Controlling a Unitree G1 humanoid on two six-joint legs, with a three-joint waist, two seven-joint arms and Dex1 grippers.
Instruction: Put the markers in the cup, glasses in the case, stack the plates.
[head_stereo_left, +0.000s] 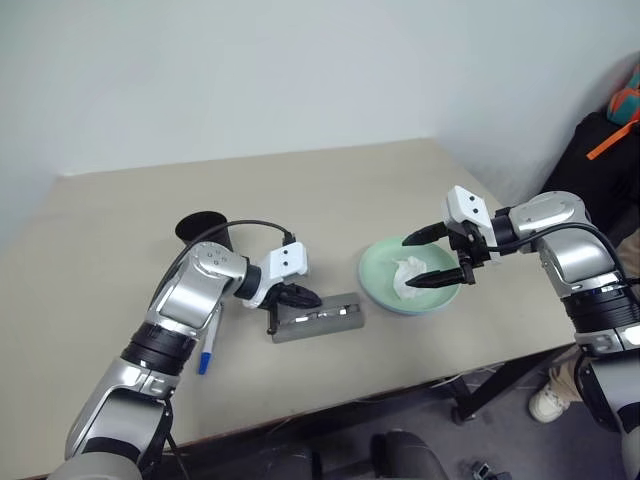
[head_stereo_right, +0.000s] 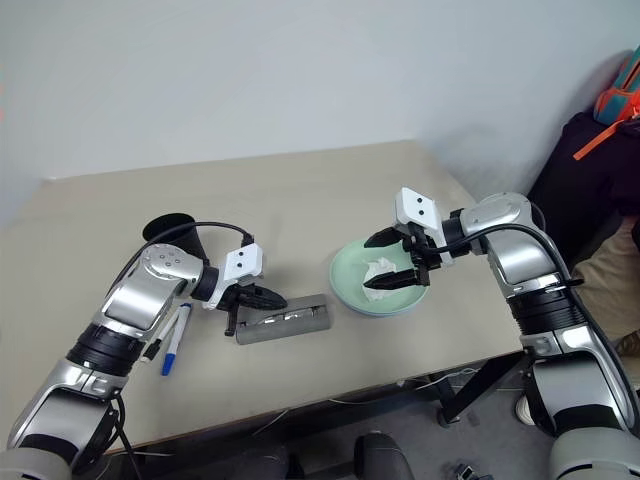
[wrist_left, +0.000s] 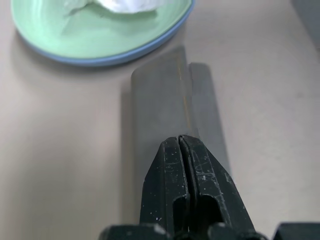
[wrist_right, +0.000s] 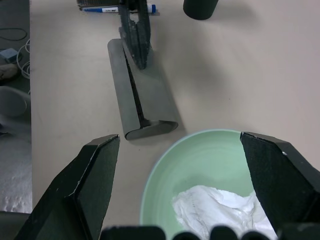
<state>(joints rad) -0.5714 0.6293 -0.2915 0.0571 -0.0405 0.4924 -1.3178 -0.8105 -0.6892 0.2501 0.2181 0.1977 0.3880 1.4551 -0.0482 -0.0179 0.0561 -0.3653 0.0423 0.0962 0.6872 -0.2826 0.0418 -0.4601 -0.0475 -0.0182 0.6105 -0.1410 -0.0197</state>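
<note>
Lower left in the head view, my left gripper (head_stereo_left: 300, 297) has its fingers pressed together over the case (head_stereo_left: 320, 321); that rigid, smooth box I'd press on its lid. Mid-right, my right gripper (head_stereo_left: 436, 257) gapes over the nested plates (head_stereo_left: 378, 280): light, stiff, slippery; take them by the rim.
</note>
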